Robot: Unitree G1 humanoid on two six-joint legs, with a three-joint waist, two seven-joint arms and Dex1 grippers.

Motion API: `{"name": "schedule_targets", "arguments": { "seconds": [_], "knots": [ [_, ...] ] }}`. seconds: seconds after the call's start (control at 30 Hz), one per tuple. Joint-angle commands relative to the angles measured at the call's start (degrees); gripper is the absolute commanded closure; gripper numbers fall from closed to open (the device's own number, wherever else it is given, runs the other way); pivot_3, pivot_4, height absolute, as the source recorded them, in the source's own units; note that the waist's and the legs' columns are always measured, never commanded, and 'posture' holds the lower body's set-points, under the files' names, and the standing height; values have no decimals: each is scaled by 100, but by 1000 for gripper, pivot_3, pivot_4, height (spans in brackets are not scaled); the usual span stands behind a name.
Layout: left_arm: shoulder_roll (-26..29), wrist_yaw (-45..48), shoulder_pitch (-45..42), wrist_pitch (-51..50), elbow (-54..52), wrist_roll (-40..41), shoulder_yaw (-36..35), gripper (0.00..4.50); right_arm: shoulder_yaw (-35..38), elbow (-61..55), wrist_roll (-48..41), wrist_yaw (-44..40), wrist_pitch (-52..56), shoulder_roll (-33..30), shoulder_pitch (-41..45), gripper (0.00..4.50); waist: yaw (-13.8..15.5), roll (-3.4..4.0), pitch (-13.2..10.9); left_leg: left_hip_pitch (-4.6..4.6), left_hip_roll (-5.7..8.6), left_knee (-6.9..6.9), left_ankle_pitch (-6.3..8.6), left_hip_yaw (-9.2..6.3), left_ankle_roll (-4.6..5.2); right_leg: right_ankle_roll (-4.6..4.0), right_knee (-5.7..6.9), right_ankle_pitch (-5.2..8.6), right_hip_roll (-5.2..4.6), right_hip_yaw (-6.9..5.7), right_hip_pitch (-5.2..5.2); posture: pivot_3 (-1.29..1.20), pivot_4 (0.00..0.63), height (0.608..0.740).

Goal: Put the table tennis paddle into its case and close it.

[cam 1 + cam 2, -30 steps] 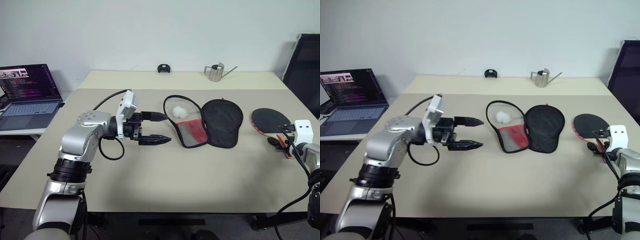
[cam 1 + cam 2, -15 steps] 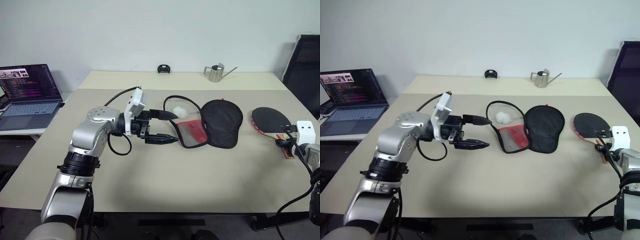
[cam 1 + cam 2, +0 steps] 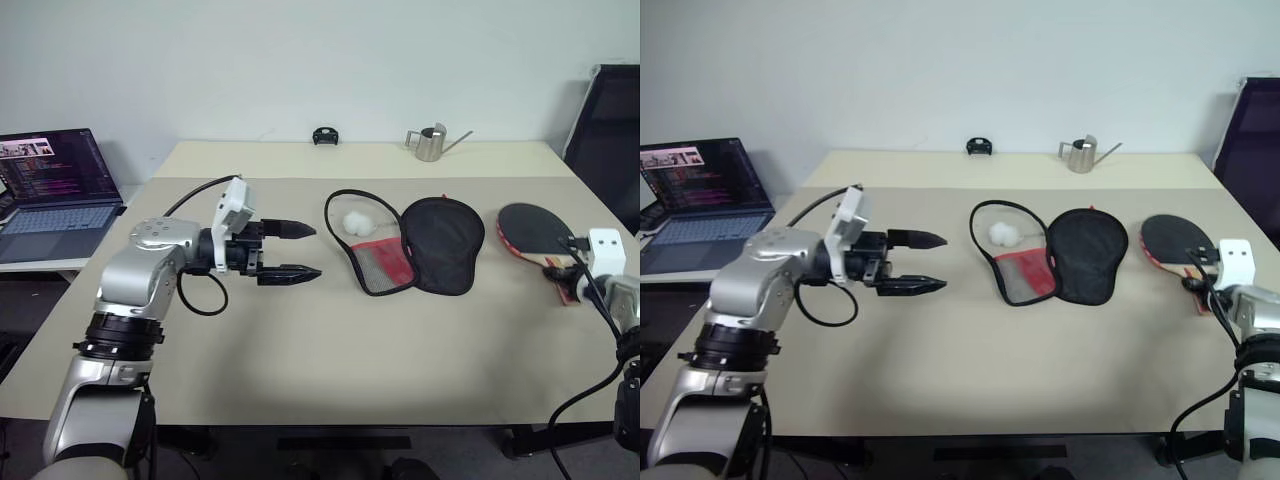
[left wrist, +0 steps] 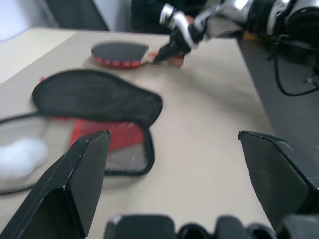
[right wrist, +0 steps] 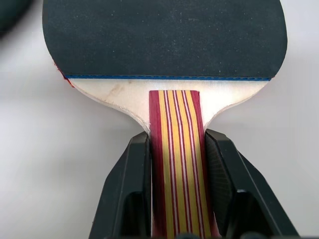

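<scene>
The table tennis paddle [image 3: 535,229] is at the right side of the table, black face up. My right gripper [image 5: 174,137] is shut on its striped wood-and-red handle [image 5: 174,164], one finger on each side. Its case [image 3: 420,246] lies open at the table's middle: the black lid is flopped to the right, and the red panel and mesh half [image 3: 381,264] lies to the left. My left gripper [image 3: 312,250] hovers open and empty, left of the case and pointing at it. The left wrist view shows the case [image 4: 99,97] and the paddle [image 4: 119,52] beyond it.
A small white ball [image 3: 357,222] lies inside the open case's loop. A metal watering can [image 3: 432,145] and a small black object [image 3: 323,136] sit at the table's far edge. A laptop [image 3: 60,190] stands on a side table to the left, and a black chair [image 3: 612,140] to the right.
My right gripper has shut on the paddle's handle and shifted it slightly. My left gripper first reached toward the case, then drew back to the left, still open.
</scene>
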State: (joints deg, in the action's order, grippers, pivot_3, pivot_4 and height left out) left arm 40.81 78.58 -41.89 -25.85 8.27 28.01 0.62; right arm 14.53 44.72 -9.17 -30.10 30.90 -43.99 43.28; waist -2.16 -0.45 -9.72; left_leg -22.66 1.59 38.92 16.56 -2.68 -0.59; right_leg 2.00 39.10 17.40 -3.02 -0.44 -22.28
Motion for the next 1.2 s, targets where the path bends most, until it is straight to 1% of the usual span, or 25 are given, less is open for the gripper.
{"name": "schedule_targets", "arguments": {
  "seconds": [0.03,0.13,0.23,0.33,0.4,0.57,0.8,0.97,1.1,1.2],
  "knots": [
    [174,-37,52,33,-188,79,-248,0,200,-1279,-363,163,585,138,111,3359,12,0,0,-2,-1,0,0,-2,0,0,-1,0,0,-2,-1,0,150,740],
    [196,-75,108,38,-222,81,-285,0,210,-2050,-524,407,1183,355,153,3359,37,0,0,-8,-1,0,0,-6,0,0,-5,0,0,-6,-2,0,150,740],
    [194,-117,177,21,-311,98,-305,0,168,-2752,-684,735,1851,710,260,3359,42,0,0,-12,0,1,0,-7,0,0,-5,0,-1,-7,-4,0,150,740],
    [174,-177,209,-1,-379,106,-303,0,109,-3180,-752,1079,2255,1127,306,3359,43,0,0,-14,0,0,0,-9,0,0,-5,0,-1,-7,-7,0,150,740],
    [158,-217,210,-8,-400,113,-293,0,55,-3299,-696,1330,2326,1421,334,3359,40,0,0,-14,0,0,0,-9,0,0,-4,0,-1,-7,-8,0,150,740],
    [136,-275,197,-23,-424,134,-285,0,71,-3171,-608,1930,2297,2071,466,3359,32,1,0,-14,2,0,0,-8,0,0,-3,0,-1,-6,-10,0,150,740],
    [143,-282,225,29,-397,142,-289,0,130,-2736,-547,2569,2126,2737,591,3359,24,2,-1,-14,2,-1,0,-7,0,0,-1,0,-1,-5,-14,0,150,740],
    [140,-290,270,55,-409,147,-299,0,176,-2740,-576,2900,2161,3037,525,3359,18,3,-2,-15,3,-2,0,-7,-1,0,-1,0,-1,-5,-15,0,150,740],
    [139,-290,339,94,-407,149,-320,0,52,-2870,-482,3112,2104,3224,308,3360,15,3,-1,-15,3,-3,0,-7,-1,0,-1,0,0,-4,-17,0,150,740],
    [130,-297,361,102,-408,158,-327,0,-4,-2897,-409,3228,2018,3253,213,3360,15,4,-1,-14,3,-3,0,-7,-1,0,0,0,0,-3,-17,0,150,740]
  ]
}}
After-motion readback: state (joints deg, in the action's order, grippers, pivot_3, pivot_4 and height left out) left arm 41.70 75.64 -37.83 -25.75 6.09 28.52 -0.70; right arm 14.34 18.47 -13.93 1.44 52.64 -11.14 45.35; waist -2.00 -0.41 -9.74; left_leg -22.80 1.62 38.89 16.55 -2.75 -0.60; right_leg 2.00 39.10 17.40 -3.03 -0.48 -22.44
